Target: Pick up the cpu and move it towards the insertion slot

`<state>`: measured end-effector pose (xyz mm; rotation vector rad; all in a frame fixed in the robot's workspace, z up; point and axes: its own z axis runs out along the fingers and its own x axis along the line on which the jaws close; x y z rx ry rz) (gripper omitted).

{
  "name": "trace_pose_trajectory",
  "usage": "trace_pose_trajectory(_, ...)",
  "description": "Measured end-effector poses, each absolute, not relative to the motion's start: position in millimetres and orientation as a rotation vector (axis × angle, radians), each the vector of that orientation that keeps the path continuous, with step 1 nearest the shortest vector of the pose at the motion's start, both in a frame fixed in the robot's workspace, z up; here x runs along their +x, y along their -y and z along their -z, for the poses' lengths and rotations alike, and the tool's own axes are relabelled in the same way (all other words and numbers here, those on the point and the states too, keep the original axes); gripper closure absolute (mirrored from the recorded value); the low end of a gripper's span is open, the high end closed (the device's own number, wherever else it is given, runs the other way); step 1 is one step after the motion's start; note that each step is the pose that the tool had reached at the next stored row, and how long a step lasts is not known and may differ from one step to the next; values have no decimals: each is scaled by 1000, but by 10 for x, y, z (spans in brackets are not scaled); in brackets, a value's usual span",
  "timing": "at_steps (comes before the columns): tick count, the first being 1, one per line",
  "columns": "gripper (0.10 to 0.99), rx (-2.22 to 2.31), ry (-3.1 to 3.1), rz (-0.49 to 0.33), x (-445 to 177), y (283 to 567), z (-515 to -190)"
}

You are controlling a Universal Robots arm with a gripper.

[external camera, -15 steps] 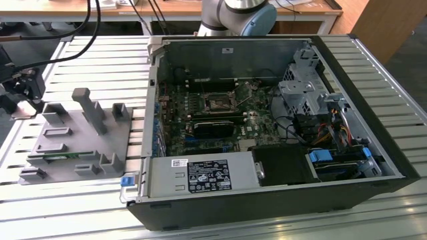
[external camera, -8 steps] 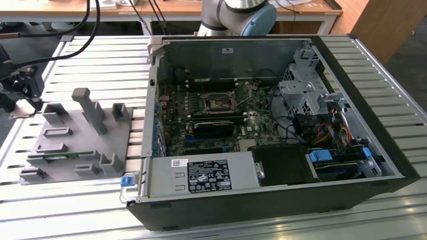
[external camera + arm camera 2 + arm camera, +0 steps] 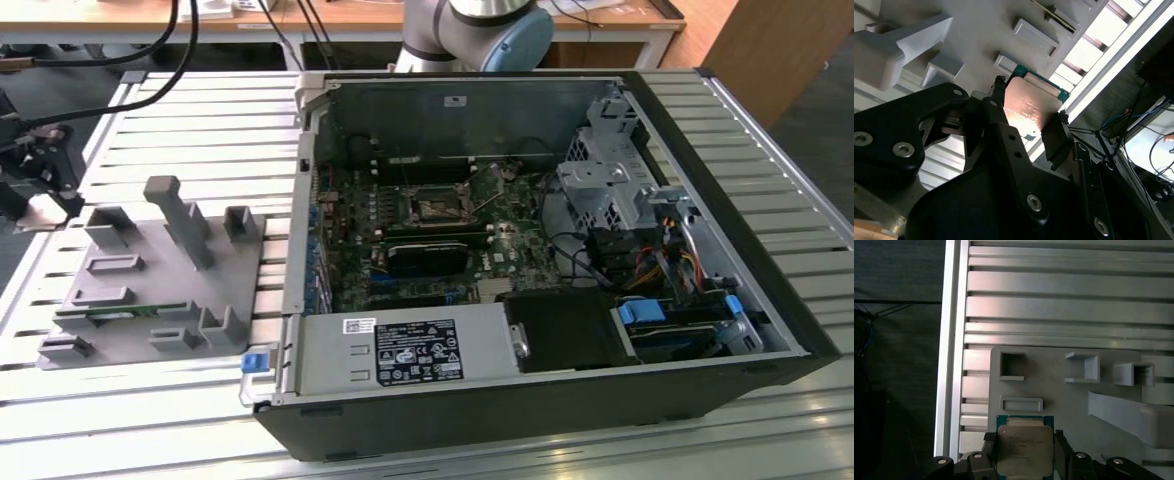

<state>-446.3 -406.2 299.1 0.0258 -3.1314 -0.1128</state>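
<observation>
Your cpu (image 3: 1025, 446) is a flat square with a dull silver lid and a green rim. The lid faces the first wrist view, its sides run parallel to the grey holder's (image 3: 1064, 400) edges, and neither axis is longer. The gripper (image 3: 1024, 439) is clamped on two opposite sides of it, at the holder's edge beside the table rail (image 3: 951, 365).

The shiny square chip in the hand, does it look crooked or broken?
Nothing stands out. In the first wrist view the cpu sits straight in the hand, over the grey holder, with no visible damage.
</observation>
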Motion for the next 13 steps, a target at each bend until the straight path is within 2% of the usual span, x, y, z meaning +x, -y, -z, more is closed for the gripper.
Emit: trace_pose_trajectory(13, 545, 26, 3131, 113, -4463, 4051, -3141)
